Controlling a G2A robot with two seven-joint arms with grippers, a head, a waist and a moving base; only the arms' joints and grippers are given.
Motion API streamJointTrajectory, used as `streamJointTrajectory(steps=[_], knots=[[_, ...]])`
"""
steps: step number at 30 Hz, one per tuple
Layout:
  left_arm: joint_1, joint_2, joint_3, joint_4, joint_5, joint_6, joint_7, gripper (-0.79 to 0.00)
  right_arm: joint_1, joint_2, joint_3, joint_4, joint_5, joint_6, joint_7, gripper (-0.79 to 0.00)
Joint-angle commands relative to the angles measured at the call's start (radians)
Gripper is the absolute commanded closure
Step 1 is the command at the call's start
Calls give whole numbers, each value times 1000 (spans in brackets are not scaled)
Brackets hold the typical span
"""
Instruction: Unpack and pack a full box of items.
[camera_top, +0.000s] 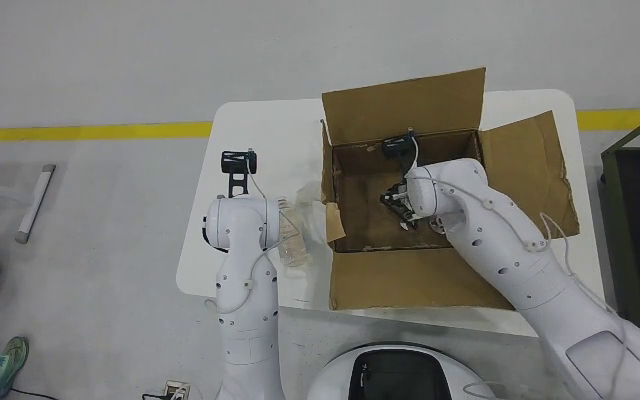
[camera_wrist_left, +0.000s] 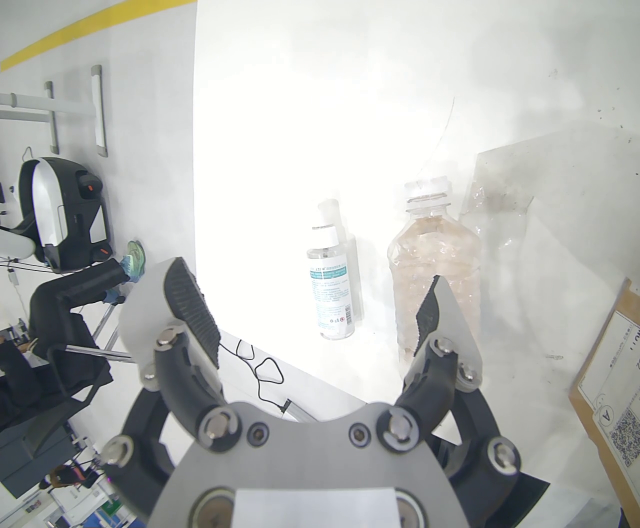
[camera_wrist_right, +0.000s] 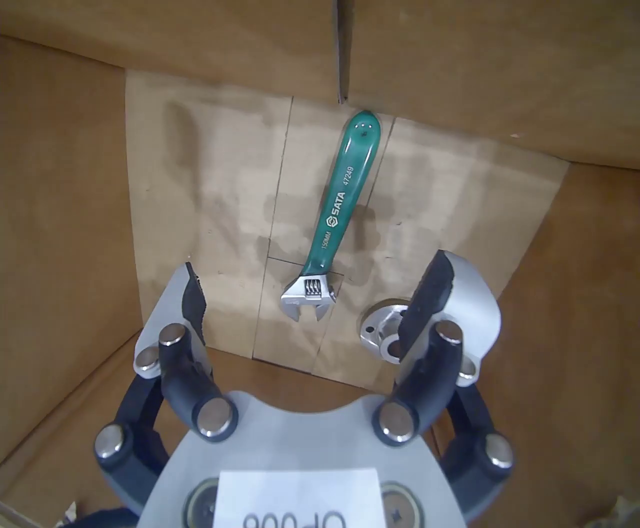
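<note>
Metal part, perhaps flange, partly hidden behind right hand.

The box is showing plain brown cardboard, with darker stains mottling its floor. The wrench is gleaming green along its handle (silver at the head), and the flange is shining silver. Against the white table, the clear spray bottle is wearing a white-and-teal label, and the clear plastic bottle is looking faintly brownish.

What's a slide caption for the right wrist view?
Open right gripper poised inside the cardboard box above a green-handled adjustable wrench and a metal flange.
</note>
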Motion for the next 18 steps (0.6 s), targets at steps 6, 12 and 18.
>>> streamJointTrajectory(steps=[6,12,18], knots=[[0,0,0,0,0,0,0,-785,16,-17,-6,45,-23,-1,1,-785],[0,0,0,0,0,0,0,-785,5,-17,-12,43,-30,-17,-22,-785],[0,0,0,0,0,0,0,-785,4,-33,-56,58,-64,-6,-34,-785]])
